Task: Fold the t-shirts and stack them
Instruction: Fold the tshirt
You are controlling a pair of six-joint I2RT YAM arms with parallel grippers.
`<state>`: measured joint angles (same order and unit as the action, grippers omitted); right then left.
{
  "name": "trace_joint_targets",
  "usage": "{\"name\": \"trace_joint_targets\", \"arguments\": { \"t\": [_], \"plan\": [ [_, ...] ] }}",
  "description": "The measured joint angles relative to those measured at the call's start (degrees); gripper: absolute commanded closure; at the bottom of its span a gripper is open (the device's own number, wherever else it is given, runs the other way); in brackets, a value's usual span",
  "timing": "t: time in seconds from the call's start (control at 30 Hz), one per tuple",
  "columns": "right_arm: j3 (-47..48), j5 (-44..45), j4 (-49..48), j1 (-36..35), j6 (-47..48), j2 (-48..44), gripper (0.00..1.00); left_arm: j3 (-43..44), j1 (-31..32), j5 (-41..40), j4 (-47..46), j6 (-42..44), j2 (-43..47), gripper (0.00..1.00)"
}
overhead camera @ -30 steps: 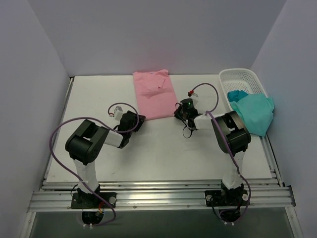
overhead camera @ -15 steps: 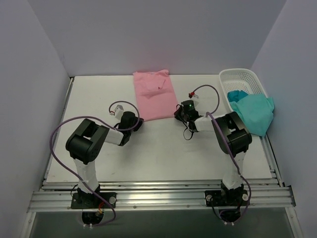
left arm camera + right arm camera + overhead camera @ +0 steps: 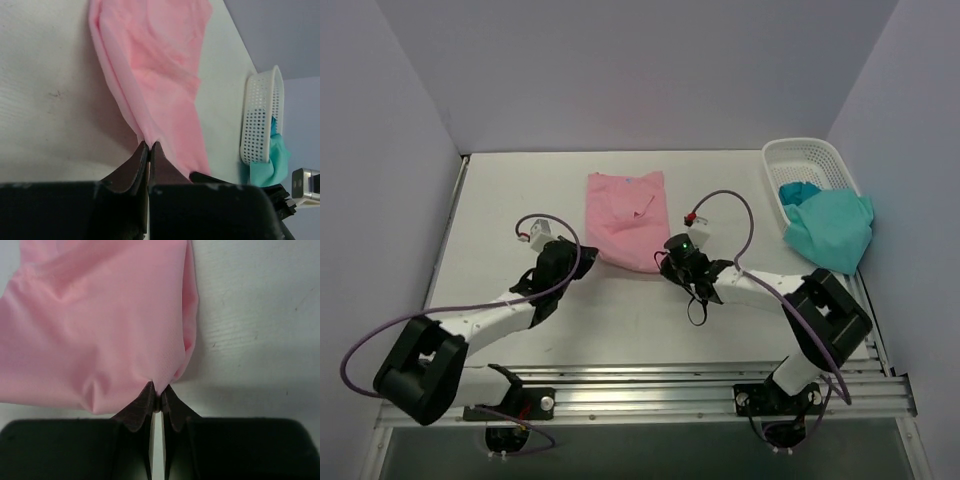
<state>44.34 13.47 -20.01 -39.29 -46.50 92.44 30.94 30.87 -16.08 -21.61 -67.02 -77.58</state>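
Observation:
The pink t-shirt [image 3: 623,212] lies folded lengthwise in the middle of the table, its near hem lifted and rumpled. My left gripper [image 3: 582,251] is shut on the shirt's near left corner [image 3: 145,140]. My right gripper [image 3: 665,258] is shut on the near right corner [image 3: 160,385]. In the wrist views both pairs of dark fingers pinch pink cloth [image 3: 100,315] at their tips. The teal-green t-shirt [image 3: 830,228] hangs over the near rim of the white basket [image 3: 800,155] at the right, also visible as the teal cloth [image 3: 272,160] in the left wrist view.
The white lattice basket [image 3: 260,115] stands at the table's right edge near the side wall. Purple cables loop over both arms. Walls close the table in on the left, back and right. An aluminium rail [image 3: 640,385] runs along the near edge.
Both grippers have drawn toward the near edge, pulling the pink shirt's near hem with them. The left gripper has shut on the near left corner, and both arms have now lifted the hem off the table.

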Motion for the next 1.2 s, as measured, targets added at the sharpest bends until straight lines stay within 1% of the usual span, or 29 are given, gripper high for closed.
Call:
{"name": "trace_joint_targets", "arguments": {
  "t": [0.13,0.27,0.43,0.63,0.77,0.9,1.07,1.2],
  "plan": [
    [-0.59,6.54,6.86,-7.32,-3.13,-8.17,1.00,-0.33,4.70,-3.17,8.04,0.48,12.63,0.98],
    [-0.46,11.87,12.61,-13.09,-5.99,-14.16,1.00,-0.33,6.16,-5.35,14.88,0.68,22.45,0.97],
    [2.73,16.46,18.78,-15.89,-7.43,-15.30,1.00,-0.26,6.21,-7.41,22.18,0.90,28.52,0.95],
    [9.62,19.80,21.75,-16.26,-6.64,-12.57,1.00,0.50,6.21,-9.27,27.43,1.53,29.24,0.92],
    [16.31,21.38,23.08,-15.82,-4.35,-6.78,1.00,1.68,6.14,-10.99,29.00,1.90,29.38,0.89],
    [22.14,21.51,23.28,-14.01,-1.73,-1.03,1.00,3.74,5.11,-12.22,29.64,2.84,28.87,0.90],
    [28.94,19.58,23.04,-9.86,1.57,5.27,1.00,7.30,1.49,-12.33,29.35,4.59,25.14,0.92],
    [33.31,16.87,22.08,-6.38,3.56,8.83,1.00,8.72,-3.91,-9.14,27.15,5.84,20.68,0.92]
  ]
}}
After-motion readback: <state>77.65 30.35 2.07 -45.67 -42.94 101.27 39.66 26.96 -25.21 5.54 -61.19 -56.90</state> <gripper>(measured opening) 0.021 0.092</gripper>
